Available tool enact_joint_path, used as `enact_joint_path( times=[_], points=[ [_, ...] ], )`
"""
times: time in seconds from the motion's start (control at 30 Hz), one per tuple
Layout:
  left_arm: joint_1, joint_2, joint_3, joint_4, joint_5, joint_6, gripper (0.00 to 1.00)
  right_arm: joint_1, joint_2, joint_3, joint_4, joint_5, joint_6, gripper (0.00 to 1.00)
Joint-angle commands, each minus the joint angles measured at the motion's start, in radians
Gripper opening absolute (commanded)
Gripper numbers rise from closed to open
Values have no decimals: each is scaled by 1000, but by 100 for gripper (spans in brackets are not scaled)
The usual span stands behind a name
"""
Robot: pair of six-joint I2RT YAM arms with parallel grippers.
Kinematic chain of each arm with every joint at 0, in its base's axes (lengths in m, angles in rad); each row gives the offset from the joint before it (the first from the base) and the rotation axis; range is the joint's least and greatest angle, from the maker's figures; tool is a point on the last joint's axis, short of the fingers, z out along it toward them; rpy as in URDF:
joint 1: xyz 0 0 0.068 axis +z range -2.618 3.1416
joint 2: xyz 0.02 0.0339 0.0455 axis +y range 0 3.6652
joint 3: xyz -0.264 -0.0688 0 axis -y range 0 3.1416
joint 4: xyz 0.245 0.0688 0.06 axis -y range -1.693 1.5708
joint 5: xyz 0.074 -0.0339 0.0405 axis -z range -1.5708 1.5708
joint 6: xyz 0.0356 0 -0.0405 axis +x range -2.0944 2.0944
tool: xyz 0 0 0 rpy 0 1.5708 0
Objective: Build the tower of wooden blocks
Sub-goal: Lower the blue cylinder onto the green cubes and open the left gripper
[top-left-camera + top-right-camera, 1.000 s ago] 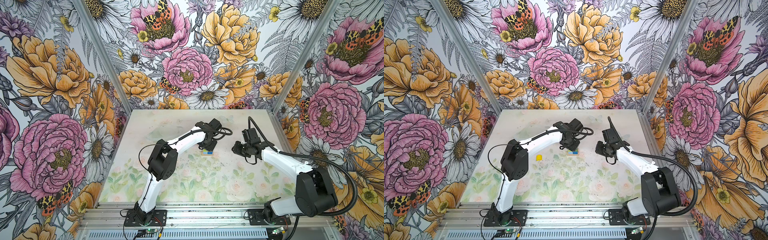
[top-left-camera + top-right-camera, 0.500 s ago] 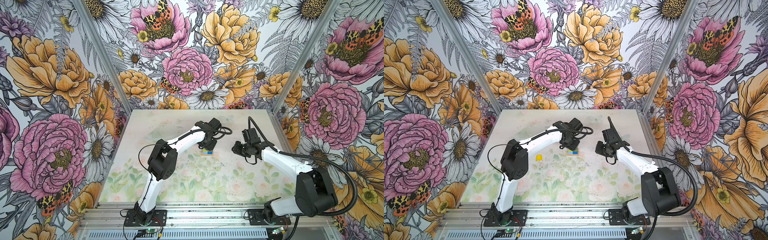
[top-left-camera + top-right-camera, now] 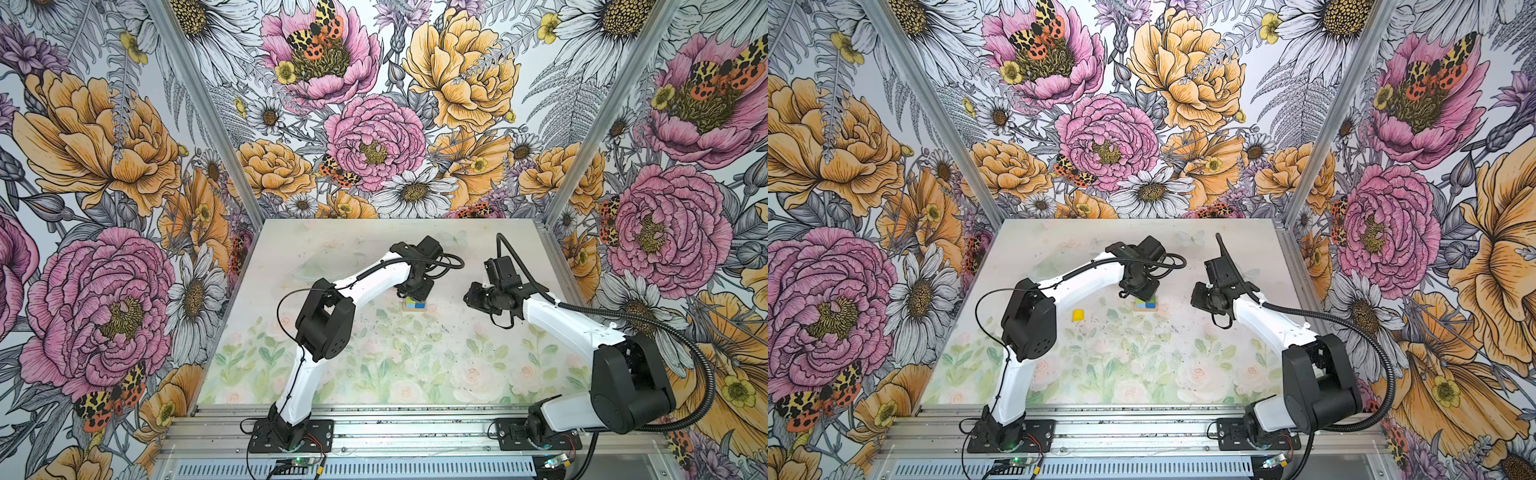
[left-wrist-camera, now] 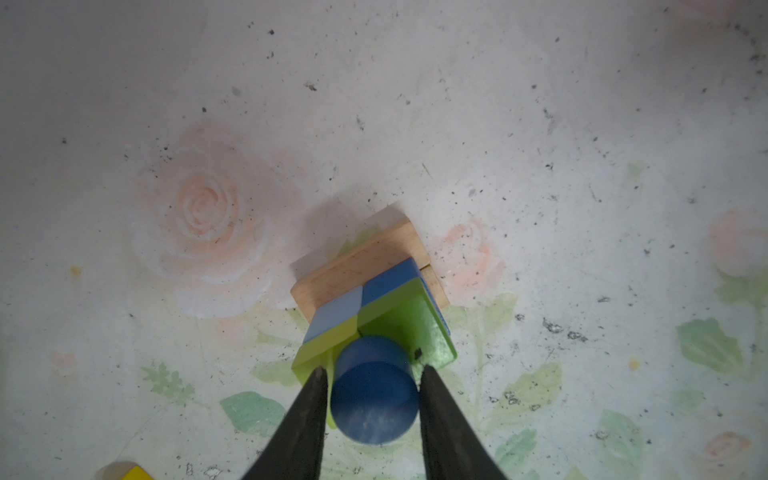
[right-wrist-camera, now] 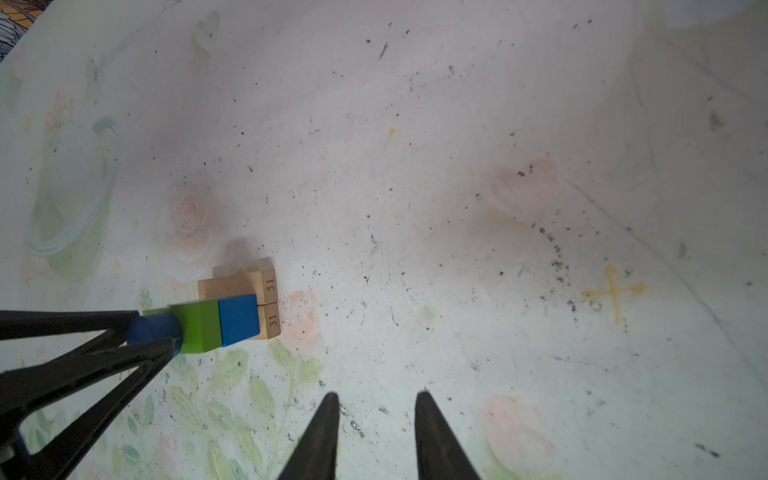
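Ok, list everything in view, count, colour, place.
tan bars: two, tan, side by side on table
light blue cube: one, light blue, on the bars
dark blue cube: one, dark blue, beside it
green cubes: two, green, on the blue cubes
blue cylinder: one, blue, atop the green cubes
yellow half-round: one, yellow, on table, left of bars
table: one, pale floral, under everything
left gripper: one, black, flanking the cylinder
right gripper: one, black, open, right of bars

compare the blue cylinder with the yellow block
The blue cylinder stands on the green cubes; the yellow block lies alone on the table. The left gripper flanks the blue cylinder; no gripper is at the yellow block. Both are small painted blocks.
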Motion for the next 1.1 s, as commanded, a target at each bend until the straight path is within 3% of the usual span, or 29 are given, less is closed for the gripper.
enact_joint_path(
  times=[0.0,1.07],
  points=[
    [8,23,35,1,-25,-8,38,-5,-7,-6,16,-6,-12,33],
    [10,31,40,1,-21,-10,36,-6,2,-6,16,-11,-12,33]
  ],
)
